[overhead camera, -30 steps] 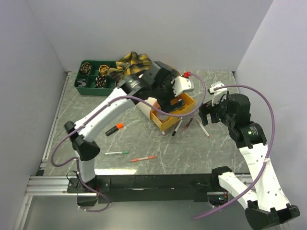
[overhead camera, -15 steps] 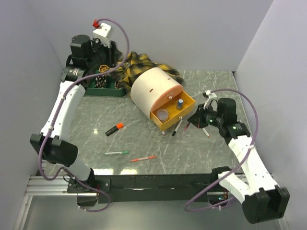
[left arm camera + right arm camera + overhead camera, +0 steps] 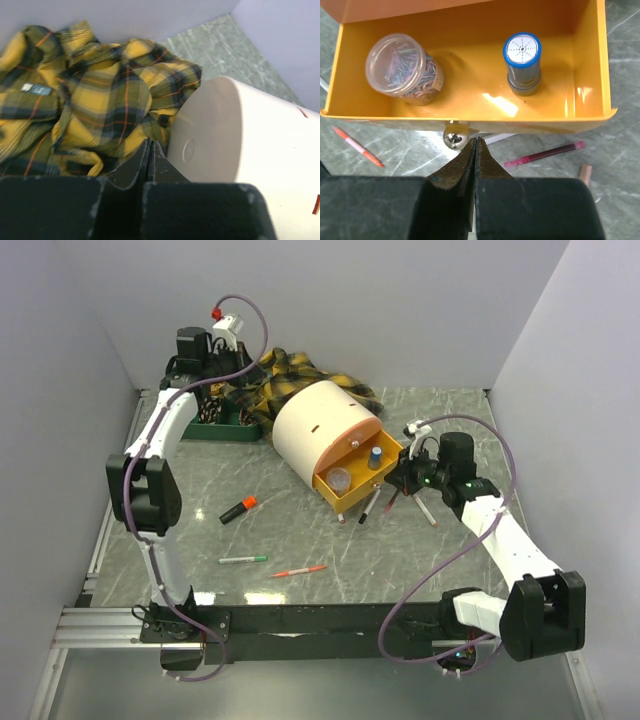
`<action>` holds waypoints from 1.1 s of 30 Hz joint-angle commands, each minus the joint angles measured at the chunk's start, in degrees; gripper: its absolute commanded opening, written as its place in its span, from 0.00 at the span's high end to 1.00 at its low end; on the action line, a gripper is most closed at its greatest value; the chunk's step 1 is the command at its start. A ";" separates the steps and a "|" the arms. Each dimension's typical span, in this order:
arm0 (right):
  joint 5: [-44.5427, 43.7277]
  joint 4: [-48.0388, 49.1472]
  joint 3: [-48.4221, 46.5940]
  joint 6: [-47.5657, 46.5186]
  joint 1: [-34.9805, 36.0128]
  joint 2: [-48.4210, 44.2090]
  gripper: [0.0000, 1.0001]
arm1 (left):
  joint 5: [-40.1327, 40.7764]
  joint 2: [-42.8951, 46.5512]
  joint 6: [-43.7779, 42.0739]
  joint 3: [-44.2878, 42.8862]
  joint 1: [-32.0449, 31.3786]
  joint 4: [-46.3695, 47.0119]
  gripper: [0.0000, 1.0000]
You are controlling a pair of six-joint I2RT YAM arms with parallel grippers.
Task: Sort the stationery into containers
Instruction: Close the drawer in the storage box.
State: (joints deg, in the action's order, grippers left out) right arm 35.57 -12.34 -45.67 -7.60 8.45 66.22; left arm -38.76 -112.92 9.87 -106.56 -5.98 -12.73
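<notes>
Top external view: both grippers shut and empty, stationery loose on the table

Left gripper, jaws pressed together on nothing, hangs by the dark green tray and plaid cloth. A black highlighter, green pen and red pen lie apart on the table. The cream drum lies sideways, its orange tray pulled out. Right gripper, closed and empty, sits just before it.

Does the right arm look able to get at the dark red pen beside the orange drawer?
Probably yes. The right gripper sits shut close by the dark red pen, which lies flat beside the orange drawer with nothing over it. The jaws would have to open first.
</notes>
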 commanded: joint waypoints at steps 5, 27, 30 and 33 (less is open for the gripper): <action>-0.77 1.97 -5.48 -5.40 3.68 2.60 1.00 | -10.36 -5.98 4.28 -6.29 -2.90 6.14 0.99; -1.38 10.14 -13.12 -2.07 8.42 14.38 1.00 | -17.75 -10.04 3.05 -6.03 -7.56 1.13 0.99; -1.21 10.84 -14.70 -2.16 8.86 15.87 1.00 | -17.93 -10.04 2.79 -6.02 -7.73 0.43 0.99; -1.12 11.20 -15.85 -2.25 8.96 17.19 1.00 | -17.93 -9.95 2.44 -5.76 -7.82 0.08 0.99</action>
State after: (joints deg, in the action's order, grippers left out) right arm 33.87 -5.93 -57.52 -10.13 16.67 82.41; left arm -54.04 -124.14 13.13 -112.73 -13.21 -11.94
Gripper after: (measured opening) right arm 0.007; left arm 0.015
